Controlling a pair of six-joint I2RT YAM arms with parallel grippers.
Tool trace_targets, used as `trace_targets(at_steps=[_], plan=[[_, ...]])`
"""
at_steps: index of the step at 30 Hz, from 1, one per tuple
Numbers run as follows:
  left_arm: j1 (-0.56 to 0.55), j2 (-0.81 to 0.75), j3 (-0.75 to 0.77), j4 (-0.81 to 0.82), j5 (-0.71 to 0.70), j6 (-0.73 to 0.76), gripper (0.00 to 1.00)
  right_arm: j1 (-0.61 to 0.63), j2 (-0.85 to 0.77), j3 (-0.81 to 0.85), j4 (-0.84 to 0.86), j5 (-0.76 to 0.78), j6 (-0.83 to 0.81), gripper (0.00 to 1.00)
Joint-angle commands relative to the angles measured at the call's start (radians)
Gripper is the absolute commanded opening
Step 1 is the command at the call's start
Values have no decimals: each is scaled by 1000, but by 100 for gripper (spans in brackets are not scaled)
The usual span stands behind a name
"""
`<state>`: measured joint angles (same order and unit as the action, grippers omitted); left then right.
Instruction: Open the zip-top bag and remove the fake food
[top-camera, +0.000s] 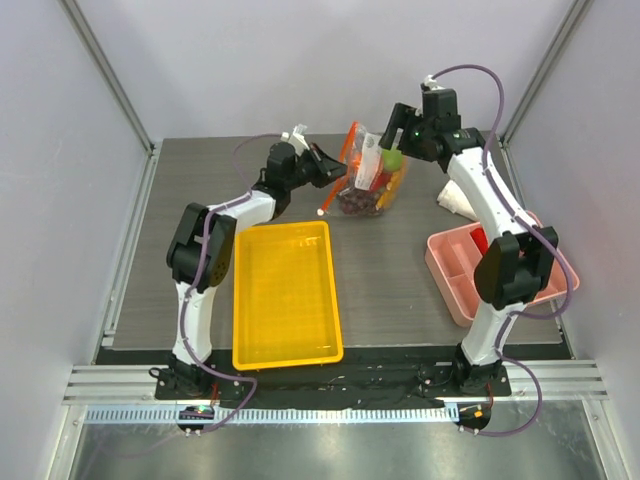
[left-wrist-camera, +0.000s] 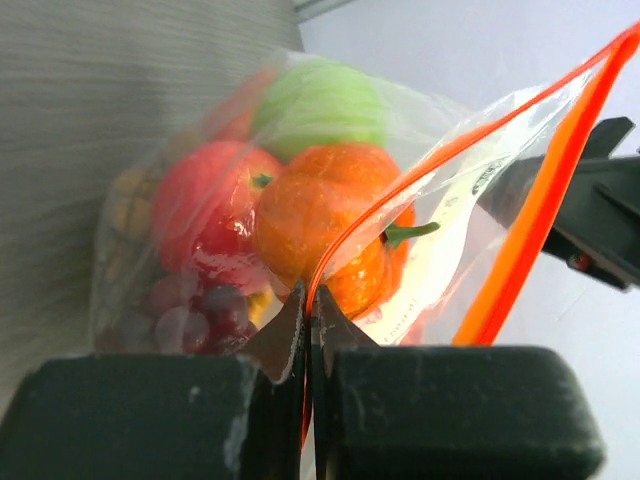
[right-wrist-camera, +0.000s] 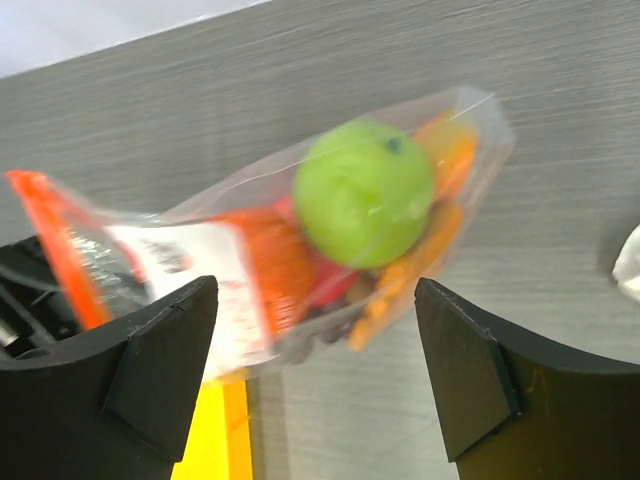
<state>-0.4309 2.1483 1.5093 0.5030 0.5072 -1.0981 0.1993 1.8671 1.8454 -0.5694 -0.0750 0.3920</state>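
The clear zip-top bag (top-camera: 370, 180) with an orange-red zip strip stands at the table's back centre, full of fake food. My left gripper (top-camera: 330, 165) is shut on the bag's edge by the zip strip (left-wrist-camera: 330, 265). Through the plastic show an orange pumpkin (left-wrist-camera: 325, 225), a red apple (left-wrist-camera: 205, 205), a green apple (left-wrist-camera: 320, 100) and purple grapes (left-wrist-camera: 185, 315). My right gripper (top-camera: 397, 128) is open, above and right of the bag, touching nothing. In the right wrist view the bag (right-wrist-camera: 280, 250) with the green apple (right-wrist-camera: 362, 192) lies below the spread fingers.
A yellow tray (top-camera: 285, 292) lies in front of the left arm. A pink divided tray (top-camera: 480, 272) sits at the right. A white cloth roll (top-camera: 455, 200) lies behind the right arm.
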Motion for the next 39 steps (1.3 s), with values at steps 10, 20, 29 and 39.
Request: trace_targets(at_steps=[10, 20, 29, 39], plan=[[-108, -206, -95, 126, -191, -59, 0, 199, -302, -273, 123, 185, 107, 74], [-117, -197, -101, 117, -196, -43, 0, 207, -318, -353, 72, 320, 22, 70], [-117, -182, -84, 105, -191, -37, 0, 213, -307, -384, 71, 398, 8, 53], [-118, -165, -52, 83, -194, -25, 0, 224, -387, -374, 16, 446, -25, 64]])
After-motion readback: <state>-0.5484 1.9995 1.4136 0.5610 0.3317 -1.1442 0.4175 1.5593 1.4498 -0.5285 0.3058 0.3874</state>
